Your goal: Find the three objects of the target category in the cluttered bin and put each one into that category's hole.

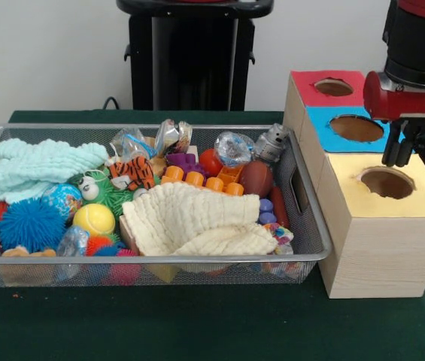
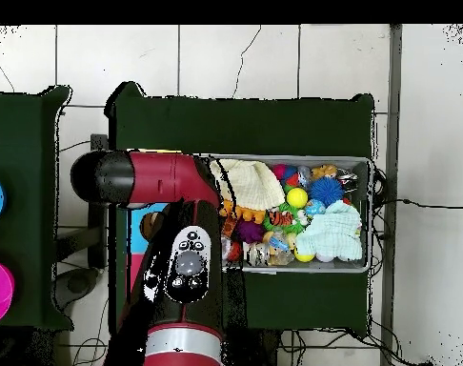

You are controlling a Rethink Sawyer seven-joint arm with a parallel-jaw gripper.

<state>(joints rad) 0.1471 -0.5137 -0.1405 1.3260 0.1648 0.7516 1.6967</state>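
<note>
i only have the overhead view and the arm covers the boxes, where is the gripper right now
Observer: In the front view the gripper hangs just above the yellow-topped box, by the edge of its hole.
Operator: what other boxes are there
Observer: Two more stand in a row behind it: a blue-topped box, then a red-topped box, each with a round hole in its top.
Operator: anything poking out of the holes
Observer: No, nothing shows sticking out of any of the three.
</note>
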